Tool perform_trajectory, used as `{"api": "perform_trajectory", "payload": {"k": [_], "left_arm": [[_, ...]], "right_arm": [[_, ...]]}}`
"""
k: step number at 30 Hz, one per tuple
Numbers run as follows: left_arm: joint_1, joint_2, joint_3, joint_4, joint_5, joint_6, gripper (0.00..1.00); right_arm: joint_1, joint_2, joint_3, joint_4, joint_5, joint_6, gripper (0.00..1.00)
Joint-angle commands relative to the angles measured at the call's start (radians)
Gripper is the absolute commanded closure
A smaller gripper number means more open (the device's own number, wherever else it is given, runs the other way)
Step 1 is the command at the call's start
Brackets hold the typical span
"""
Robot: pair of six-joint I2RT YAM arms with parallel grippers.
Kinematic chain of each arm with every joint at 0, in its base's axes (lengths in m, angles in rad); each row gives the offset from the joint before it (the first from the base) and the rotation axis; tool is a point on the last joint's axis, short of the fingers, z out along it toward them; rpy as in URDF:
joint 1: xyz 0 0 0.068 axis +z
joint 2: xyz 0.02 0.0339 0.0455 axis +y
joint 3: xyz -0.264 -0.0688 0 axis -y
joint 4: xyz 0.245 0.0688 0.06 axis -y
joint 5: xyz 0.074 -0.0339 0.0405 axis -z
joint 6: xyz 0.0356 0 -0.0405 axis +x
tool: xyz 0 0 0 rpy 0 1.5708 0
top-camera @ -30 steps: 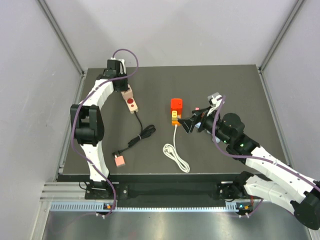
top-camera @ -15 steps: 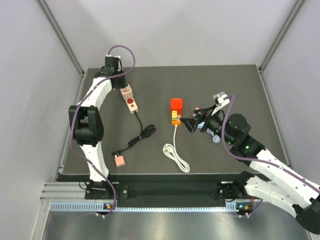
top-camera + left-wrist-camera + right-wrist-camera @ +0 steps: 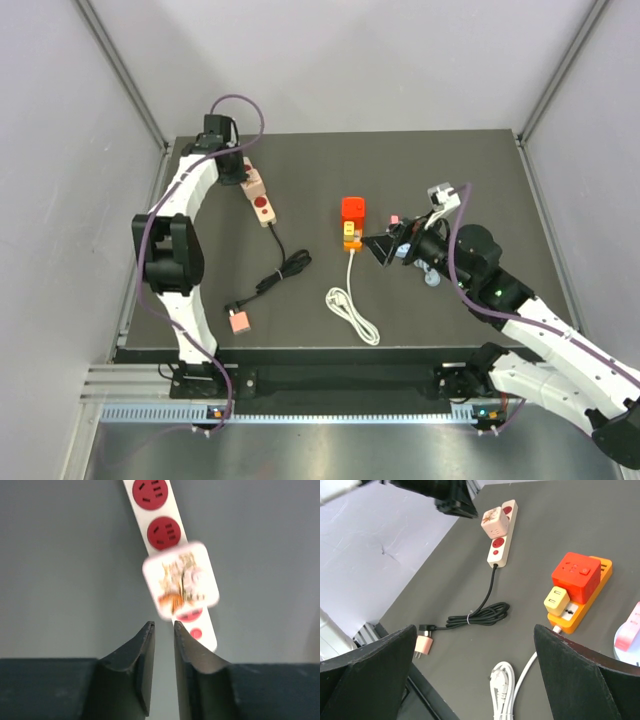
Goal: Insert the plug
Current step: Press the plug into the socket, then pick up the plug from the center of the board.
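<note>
At the upper left of the overhead view, the left pincer point(image 3: 233, 170) hangs over the far end of a beige power strip point(image 3: 259, 200). In its wrist view its fingers point(image 3: 144, 652) are all but pressed together, with a thin slit between them, and they grip nothing. Just beyond the tips, a white cube adapter point(image 3: 181, 580) with a printed picture sits on that strip, blurred. From the strip's near end a black cord point(image 3: 284, 270) runs down in a loose bundle to a pink plug head point(image 3: 238, 320) at the lower left of the dark surface point(image 3: 460, 170). To the right a white cable point(image 3: 350, 308) lies coiled and leads up to the orange power strip point(image 3: 349, 236) at the centre. The plug point(image 3: 353, 208), bright red, sits on the upper end of the orange strip, touching a small yellow adapter point(image 3: 556, 599) just below it. The right pincer point(image 3: 378, 248), right of the orange strip and apart from it, is spread wide, with nothing between its fingers point(image 3: 375, 667).
</note>
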Motion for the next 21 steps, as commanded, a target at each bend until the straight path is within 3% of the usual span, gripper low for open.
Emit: {"api": "perform_trajectory", "payload": {"k": [1, 2, 4, 8, 9, 11, 13, 19, 21], "left_arm": [[-0.001, -0.165, 0.058, -0.114, 0.045, 0.031, 0.71], [-0.009, -0.219, 0.014, -0.152, -0.052, 0.022, 0.70], [-0.011, -0.328, -0.049, -0.189, -0.103, -0.070, 0.70], [-0.017, -0.581, -0.429, 0.008, -0.117, -0.188, 0.41], [-0.012, -0.627, -0.485, 0.098, -0.148, -0.218, 0.19], [0.044, -0.719, -0.571, 0.140, -0.130, -0.205, 0.14], [0.093, -0.726, -0.562, 0.094, -0.058, -0.199, 0.02], [0.120, -0.632, -0.494, -0.125, 0.008, -0.332, 0.02], [0.108, -0.632, -0.534, -0.180, 0.025, -0.401, 0.08]], "right_arm": [[-0.011, -0.012, 0.027, -0.012, 0.009, 0.045, 0.00], [-0.011, 0.002, 0.029, -0.021, 0.018, 0.051, 0.00], [-0.010, 0.025, 0.047, -0.105, 0.057, 0.036, 0.00], [-0.010, 0.100, 0.112, -0.237, 0.102, 0.021, 0.00], [-0.011, 0.109, 0.115, -0.266, 0.093, 0.022, 0.00], [-0.010, 0.119, 0.112, -0.281, 0.067, 0.034, 0.00], [-0.010, 0.117, 0.092, -0.283, 0.043, 0.063, 0.00], [-0.010, 0.123, 0.047, -0.309, 0.035, 0.087, 0.00], [-0.010, 0.116, 0.050, -0.332, 0.041, 0.076, 0.00]]}}
